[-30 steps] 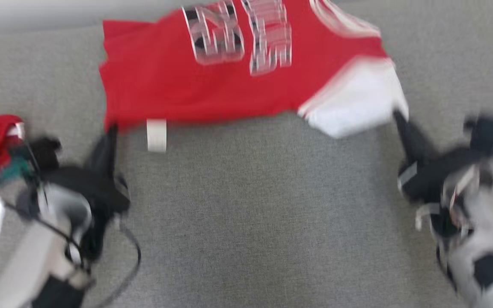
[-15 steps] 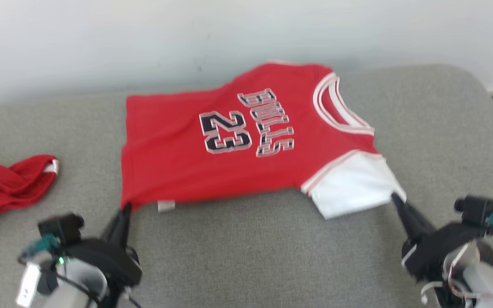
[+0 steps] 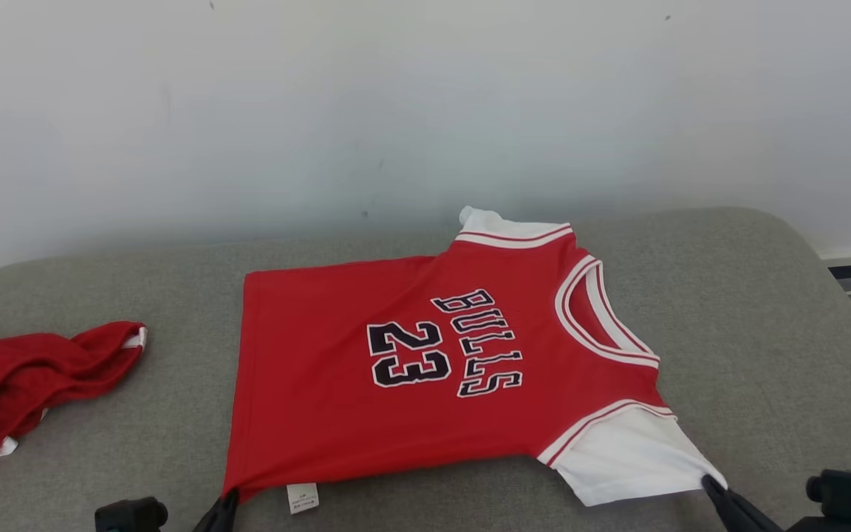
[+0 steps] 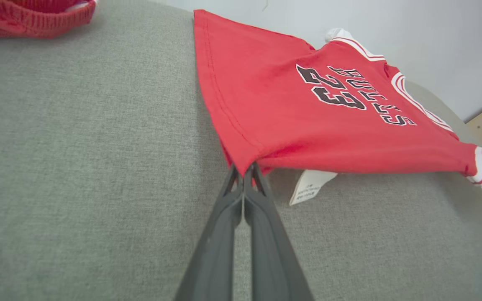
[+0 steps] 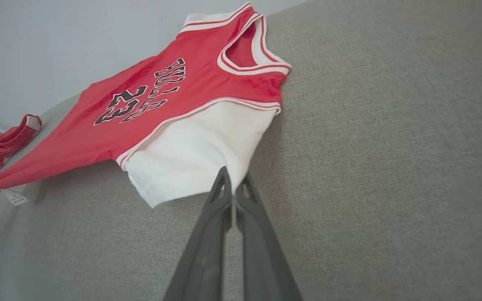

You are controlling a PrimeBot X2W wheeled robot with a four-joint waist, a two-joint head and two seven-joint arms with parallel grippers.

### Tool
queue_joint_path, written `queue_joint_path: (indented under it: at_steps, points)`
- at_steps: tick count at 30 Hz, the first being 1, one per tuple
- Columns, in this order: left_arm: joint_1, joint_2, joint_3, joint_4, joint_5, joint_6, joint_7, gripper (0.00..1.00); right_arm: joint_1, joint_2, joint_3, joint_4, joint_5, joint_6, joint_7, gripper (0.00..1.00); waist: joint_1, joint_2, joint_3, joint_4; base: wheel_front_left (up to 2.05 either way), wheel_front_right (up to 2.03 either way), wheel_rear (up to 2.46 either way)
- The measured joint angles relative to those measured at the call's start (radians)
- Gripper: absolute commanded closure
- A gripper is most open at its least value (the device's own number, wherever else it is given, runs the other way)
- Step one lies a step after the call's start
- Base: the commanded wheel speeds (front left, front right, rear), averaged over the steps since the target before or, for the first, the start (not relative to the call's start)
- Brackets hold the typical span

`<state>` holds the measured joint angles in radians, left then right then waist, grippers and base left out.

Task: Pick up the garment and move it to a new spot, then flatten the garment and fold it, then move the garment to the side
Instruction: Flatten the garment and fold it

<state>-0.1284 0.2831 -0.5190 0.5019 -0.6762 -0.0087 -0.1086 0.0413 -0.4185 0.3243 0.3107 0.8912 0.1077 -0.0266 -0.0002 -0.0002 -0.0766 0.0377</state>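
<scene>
On the grey fabric cushion [image 3: 765, 310] in the head view, the red jersey [image 3: 322, 384] with white sleeves and black "BULLS 23" lettering lies spread out, collar to the right. Its far sleeve is mostly hidden behind the shoulder. Both pincers are cut off by the bottom edge. The dark tip of the left pincer [image 3: 222, 513] meets the jersey's near hem corner, beside a small white label [image 3: 302, 497]. The tip of the right pincer [image 3: 717, 491] meets the corner of the near white sleeve [image 3: 632, 458]. Their grip is hard to judge from here. A crumpled red cloth with white trim [image 3: 34, 377] lies well apart at the left, partly out of frame, below a plain white wall [image 3: 396, 111].

In the left wrist view, the left pincer [image 4: 244, 169] has its two long dark fingers pressed together, pinching the jersey's hem corner, which is raised a little off the cushion. The label hangs under the near edge.

In the right wrist view, the right pincer [image 5: 233, 179] is clamped tight on the white sleeve's corner, with fabric caught between its tips. The sleeve's near edge casts a shadow on the cushion.
</scene>
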Motion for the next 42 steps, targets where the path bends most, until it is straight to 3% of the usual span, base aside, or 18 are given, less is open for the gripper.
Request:
queue_joint_path:
  at_steps: [4,20,21,22,23,24,25,34,42]
  points:
    - [0.022,0.006,0.010,-0.056,-0.008,0.008,-0.007,1.00,0.050,-0.019,-0.037,-0.065,0.042,-0.022,0.004,1.00,0.0001,0.0000,-0.008,0.000,0.00,0.00,0.00]
    - [0.032,-0.003,-0.045,-0.019,0.022,0.045,0.057,0.98,0.073,-0.014,0.040,-0.079,-0.002,-0.094,0.089,1.00,0.0003,0.0002,0.034,-0.005,0.00,0.00,0.00]
    - [0.032,-0.003,-0.047,-0.018,0.022,0.045,0.062,0.58,0.073,-0.016,0.039,-0.080,-0.005,-0.097,0.089,1.00,0.0003,0.0002,0.035,-0.004,0.00,0.00,0.00]
    - [0.032,-0.005,-0.045,-0.016,0.023,0.051,0.063,0.00,0.073,-0.014,0.032,-0.080,-0.003,-0.100,0.089,1.00,0.0003,0.0002,0.036,-0.003,0.00,0.00,0.00]
    - [0.032,-0.005,-0.043,-0.014,0.023,0.053,0.063,0.00,0.073,-0.015,0.030,-0.080,-0.003,-0.101,0.090,0.78,0.0003,0.0002,0.037,-0.002,0.00,0.00,0.00]
    - [0.032,-0.005,-0.043,-0.011,0.023,0.053,0.064,0.00,0.073,-0.016,0.030,-0.080,-0.002,-0.105,0.090,0.33,0.0003,0.0002,0.038,-0.002,0.00,0.00,0.00]
    - [0.032,-0.005,-0.042,-0.008,0.023,0.057,0.064,0.00,0.073,-0.015,0.026,-0.080,-0.002,-0.108,0.089,0.00,0.0003,0.0002,0.038,-0.001,0.00,0.00,0.00]
    - [0.065,-0.003,0.018,-0.032,0.007,0.089,0.028,0.00,0.120,-0.039,-0.052,-0.092,0.055,-0.113,0.079,0.00,0.0003,0.0002,0.040,-0.001,0.00,0.00,0.00]
    - [0.094,0.008,0.067,-0.118,0.014,0.108,-0.070,0.00,0.135,-0.053,-0.094,-0.174,0.032,-0.131,-0.014,0.00,0.0002,0.0002,0.037,-0.001,0.00,0.00,0.00]
